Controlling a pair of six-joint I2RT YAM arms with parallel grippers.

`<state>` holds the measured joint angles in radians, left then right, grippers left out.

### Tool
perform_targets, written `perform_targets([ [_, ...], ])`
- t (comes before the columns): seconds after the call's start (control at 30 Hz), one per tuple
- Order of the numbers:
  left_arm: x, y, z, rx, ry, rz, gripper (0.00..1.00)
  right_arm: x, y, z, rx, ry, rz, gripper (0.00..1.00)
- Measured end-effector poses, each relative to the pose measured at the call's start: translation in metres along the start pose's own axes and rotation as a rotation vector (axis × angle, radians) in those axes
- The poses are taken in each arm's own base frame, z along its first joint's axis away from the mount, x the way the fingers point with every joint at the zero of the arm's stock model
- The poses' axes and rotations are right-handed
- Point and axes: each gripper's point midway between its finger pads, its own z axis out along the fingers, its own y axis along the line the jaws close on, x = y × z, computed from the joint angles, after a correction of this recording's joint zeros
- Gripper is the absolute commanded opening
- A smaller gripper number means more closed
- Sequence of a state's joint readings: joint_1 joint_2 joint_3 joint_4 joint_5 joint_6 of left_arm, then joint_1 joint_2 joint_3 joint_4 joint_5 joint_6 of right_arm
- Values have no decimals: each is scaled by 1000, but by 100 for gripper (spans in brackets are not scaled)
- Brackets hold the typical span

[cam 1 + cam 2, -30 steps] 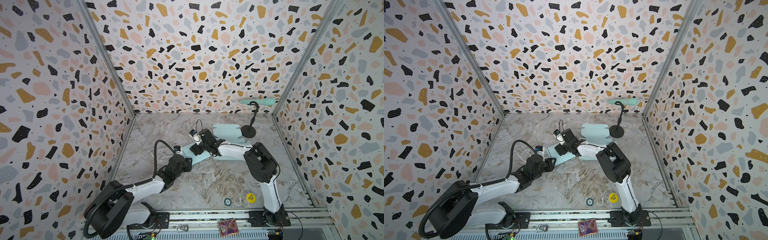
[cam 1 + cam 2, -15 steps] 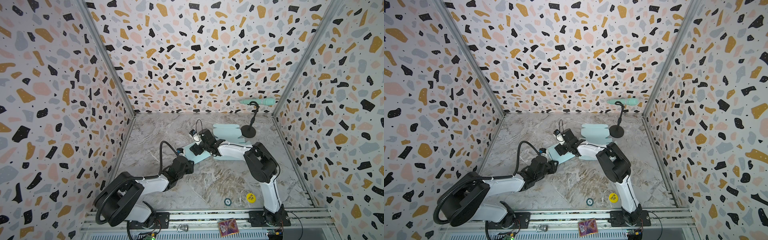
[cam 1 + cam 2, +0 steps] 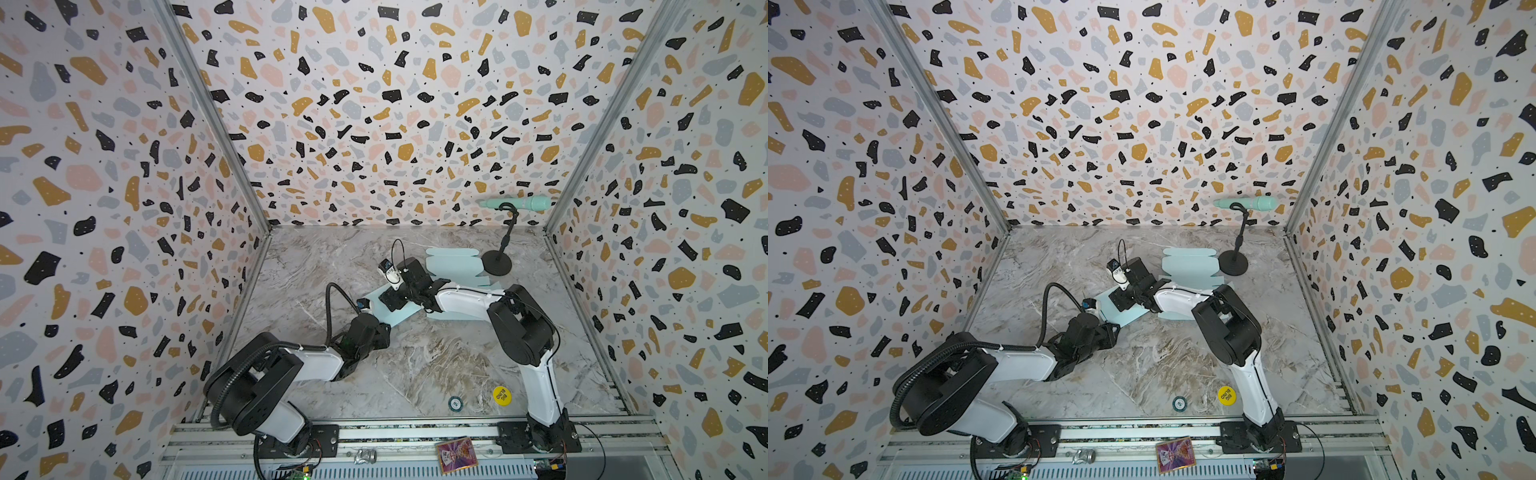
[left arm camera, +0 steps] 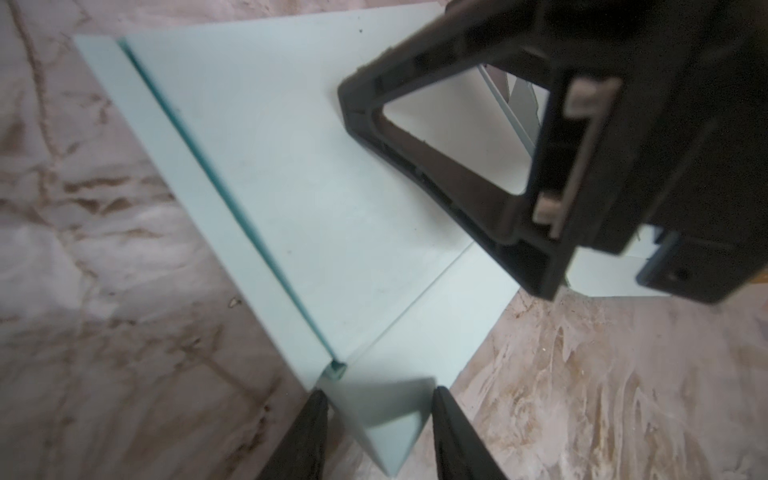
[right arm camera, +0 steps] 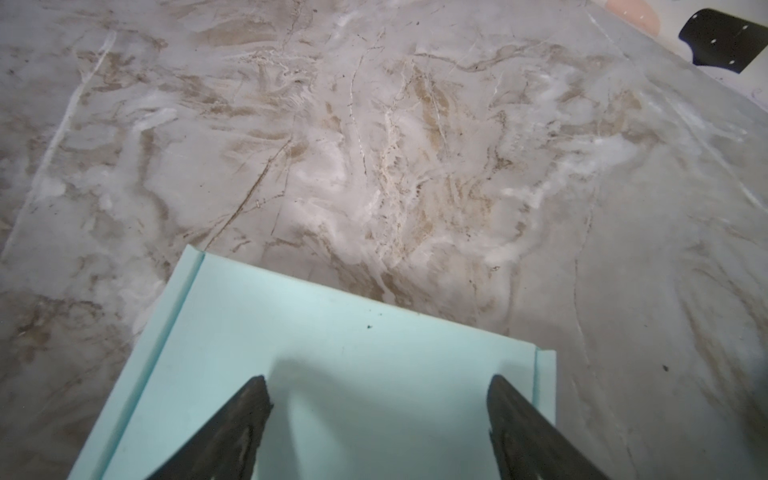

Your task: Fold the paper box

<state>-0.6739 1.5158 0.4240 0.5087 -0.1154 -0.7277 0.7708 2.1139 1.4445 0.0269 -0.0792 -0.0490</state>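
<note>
The paper box point(image 3: 453, 264) is a flat pale mint sheet lying on the marble table, seen in both top views point(image 3: 1190, 266). My right gripper point(image 3: 392, 300) stands open on its near panel, and in the right wrist view its spread tips point(image 5: 378, 386) rest on the mint surface point(image 5: 332, 332). My left gripper point(image 3: 385, 329) is at the sheet's near corner. In the left wrist view a raised corner flap point(image 4: 386, 419) sits between the left gripper's point(image 4: 379, 399) narrowed jaws and touches both. One of the right gripper's fingers point(image 4: 419, 166) presses on the panel beyond.
A mint handheld device point(image 3: 517, 203) hangs on a black stand whose round base point(image 3: 496, 262) sits just beside the sheet's far right edge. A yellow disc point(image 3: 501, 395) and a small round token point(image 3: 455, 402) lie near the front rail. Patterned walls close three sides.
My left arm has swung in and brought its gripper to the sheet's near corner, with the jaws narrowing slightly. The right arm has not moved.
</note>
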Motion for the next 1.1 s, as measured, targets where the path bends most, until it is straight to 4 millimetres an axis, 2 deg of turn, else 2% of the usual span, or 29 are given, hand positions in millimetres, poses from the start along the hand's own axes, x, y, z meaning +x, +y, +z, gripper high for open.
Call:
perform_targets([
  [0.07,-1,0,2,-24,2,29,35,0,0,0,0,-1,0,83],
  [0.2,-4,1,7,-76,-2,88,23,-2,-3,0,15,-6,0,83],
  [0.3,-4,2,10,-101,-6,123,21,-2,-4,0,18,-6,0,83],
  [0.47,-5,2,10,-109,-12,147,33,-2,-4,0,22,-5,-1,83],
  [0.77,-9,17,-5,-101,-30,112,42,-1,-4,0,21,0,-1,83],
  [1.1,-50,15,-41,-52,-134,48,45,1,-2,-3,12,19,1,85],
])
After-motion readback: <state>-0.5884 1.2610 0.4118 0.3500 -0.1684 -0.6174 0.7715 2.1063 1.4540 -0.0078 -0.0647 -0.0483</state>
